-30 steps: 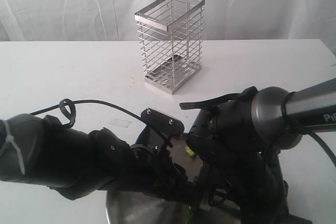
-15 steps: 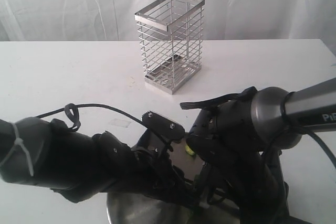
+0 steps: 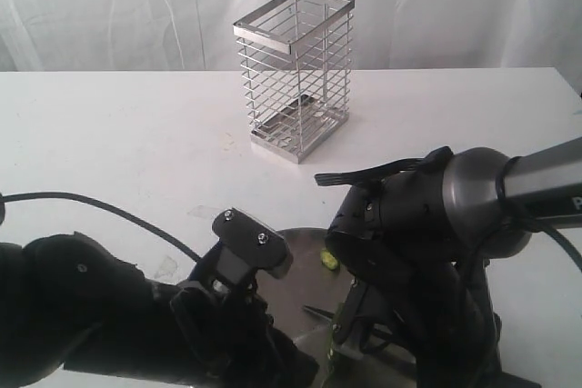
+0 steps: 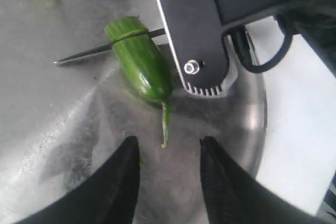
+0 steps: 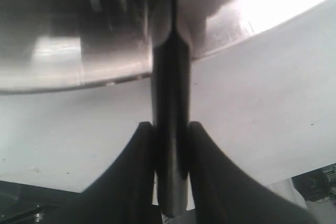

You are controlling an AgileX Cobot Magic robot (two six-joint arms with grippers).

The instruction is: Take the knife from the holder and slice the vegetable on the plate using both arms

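Knife (image 4: 100,50) lies across the green chili pepper (image 4: 140,66) on the shiny plate (image 4: 52,129), its black tip pointing away from the right gripper (image 5: 170,140), which squeezes the handle. The left gripper (image 4: 168,153) stands open just beside the pepper's stem, touching nothing.

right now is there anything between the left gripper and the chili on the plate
Nothing: in the left wrist view only bare plate separates the open left gripper from the chili, whose stem tip points toward the gap.
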